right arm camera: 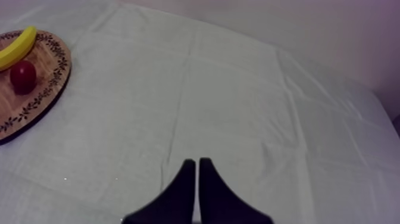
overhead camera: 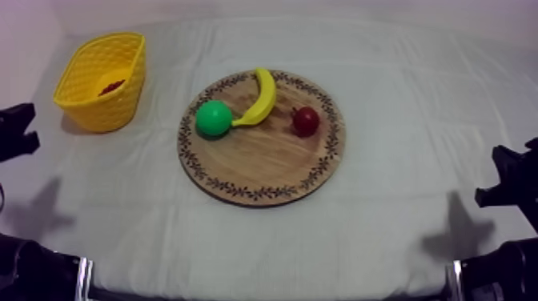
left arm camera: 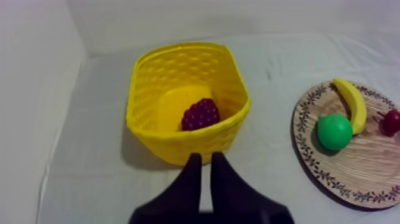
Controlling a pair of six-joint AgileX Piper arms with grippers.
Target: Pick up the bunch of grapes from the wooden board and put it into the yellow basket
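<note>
Purple grapes (left arm camera: 200, 114) inside yellow basket (left arm camera: 178, 143); left hand (left arm camera: 204, 157) seemingly closed.

My right claw (right arm camera: 197, 162) has its two black fingers lying together as a narrow wedge, with nothing between them. It hangs over bare cloth (right arm camera: 226, 101), grey-white and crossed by fold lines, which covers the surface up to a pale wall (right arm camera: 297, 24) behind. Well apart from the claw, I see part of the board (right arm camera: 18, 110), its patterned rim curving toward me. On it lie a banana (right arm camera: 16, 47) and, just beside it on the nearer side, a small red fruit (right arm camera: 23, 77). Those two do not touch.
</note>
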